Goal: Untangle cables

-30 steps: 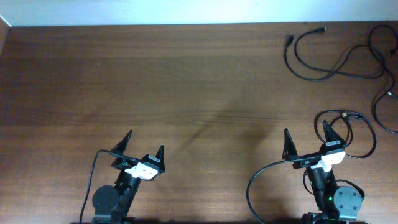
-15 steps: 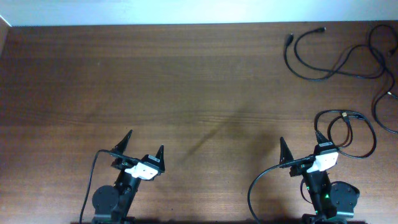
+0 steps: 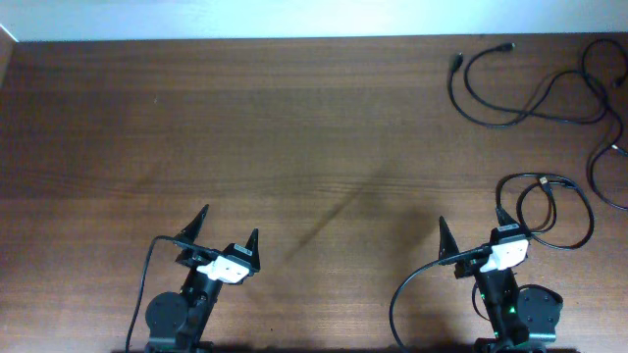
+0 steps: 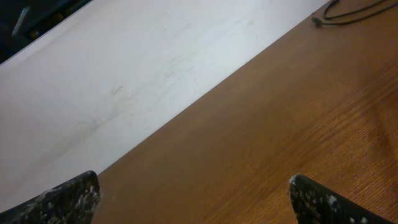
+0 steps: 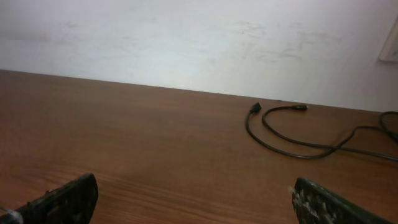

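Thin black cables lie at the table's right side. One long cable (image 3: 457, 61) with two plug ends curves across the far right corner; it also shows in the right wrist view (image 5: 292, 144), and its end shows in the left wrist view (image 4: 318, 20). A looped cable (image 3: 592, 221) with a metallic plug lies just right of my right gripper (image 3: 469, 216). That gripper is open and empty in the right wrist view (image 5: 194, 186). My left gripper (image 3: 230, 221) is open and empty at the front left, far from the cables; only bare wood lies between its jaws in the left wrist view (image 4: 193, 186).
A white wall (image 5: 186, 43) runs along the table's far edge. Thicker black cords (image 3: 397, 294) run from the grippers to the table's front edge. Another thin cable strand (image 3: 596, 162) runs along the right edge.
My right gripper has drawn back toward its base and slightly left, away from the looped cable. The left arm and the cables have not moved.
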Robot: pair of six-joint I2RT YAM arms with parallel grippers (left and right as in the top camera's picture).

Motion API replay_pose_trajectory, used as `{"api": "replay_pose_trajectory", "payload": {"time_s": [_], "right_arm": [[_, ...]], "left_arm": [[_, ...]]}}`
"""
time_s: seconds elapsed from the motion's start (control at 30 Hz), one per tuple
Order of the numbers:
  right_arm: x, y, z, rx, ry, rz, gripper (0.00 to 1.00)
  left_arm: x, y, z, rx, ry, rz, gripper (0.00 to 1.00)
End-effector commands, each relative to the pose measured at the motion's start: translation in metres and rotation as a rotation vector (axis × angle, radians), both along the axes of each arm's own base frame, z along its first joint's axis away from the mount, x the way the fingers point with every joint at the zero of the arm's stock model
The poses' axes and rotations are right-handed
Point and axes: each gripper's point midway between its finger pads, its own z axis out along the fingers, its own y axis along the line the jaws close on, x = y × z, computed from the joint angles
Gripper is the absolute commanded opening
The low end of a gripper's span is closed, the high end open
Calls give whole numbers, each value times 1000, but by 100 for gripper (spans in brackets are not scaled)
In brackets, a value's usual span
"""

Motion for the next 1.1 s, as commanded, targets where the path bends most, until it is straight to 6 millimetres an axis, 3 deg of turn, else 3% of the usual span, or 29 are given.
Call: {"api": "replay_pose_trajectory", "payload": {"time_s": [0.0, 0.8, 0.9, 0.97, 1.03, 1.07], "right_arm": [[0, 0, -1, -18, -3, -2, 99], [0, 0, -1, -18, -3, -2, 99], [0, 0, -1, -18, -3, -2, 99], [0, 0, -1, -18, -3, -2, 99], [0, 0, -1, -18, -3, -2, 99], [0, 0, -1, -18, -3, -2, 99]], "left_arm": [[0, 3, -1, 9, 1, 14, 99], [-1, -5, 0, 69, -23, -23, 99], [-1, -4, -1, -19, 7, -12, 99], [4, 17, -1, -201, 51, 127, 99], [7, 55, -3, -429, 66, 357, 99], [7, 60, -3, -450, 62, 386, 99]]}}
